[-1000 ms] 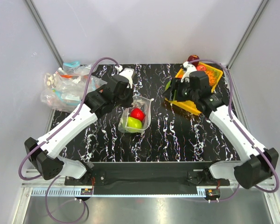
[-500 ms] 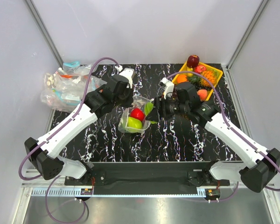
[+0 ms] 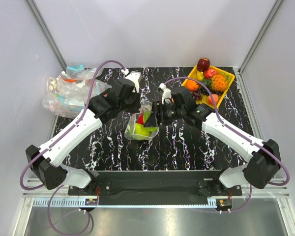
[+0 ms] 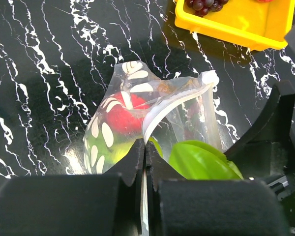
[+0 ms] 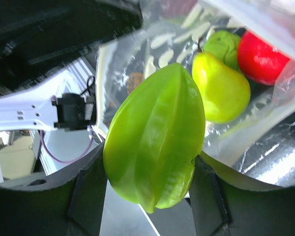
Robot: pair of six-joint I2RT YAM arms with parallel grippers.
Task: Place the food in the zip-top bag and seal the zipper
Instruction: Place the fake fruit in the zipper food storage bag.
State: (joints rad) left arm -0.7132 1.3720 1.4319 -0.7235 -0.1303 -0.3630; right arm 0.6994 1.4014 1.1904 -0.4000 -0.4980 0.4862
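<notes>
A clear zip-top bag (image 3: 141, 124) with white oval marks stands at the table's middle. My left gripper (image 3: 136, 105) is shut on its pale zipper strip (image 4: 173, 104) and holds the mouth open (image 4: 145, 147). Inside lie a red fruit (image 4: 119, 119), a yellow-green pear (image 5: 221, 88) and a green apple (image 5: 225, 44). My right gripper (image 3: 156, 116) is shut on a glossy green star fruit (image 5: 157, 137) at the bag's mouth (image 5: 147, 184). The star fruit also shows in the left wrist view (image 4: 202, 161).
A yellow tray (image 3: 228, 79) at the back right holds several more toy fruits, with a dark red apple (image 3: 203, 64) at its far corner. A heap of other clear bags (image 3: 69, 92) lies at the back left edge.
My right arm has swung left from the yellow tray to the bag's mouth, carrying the green star fruit. My left gripper has kept hold of the bag's edge.
</notes>
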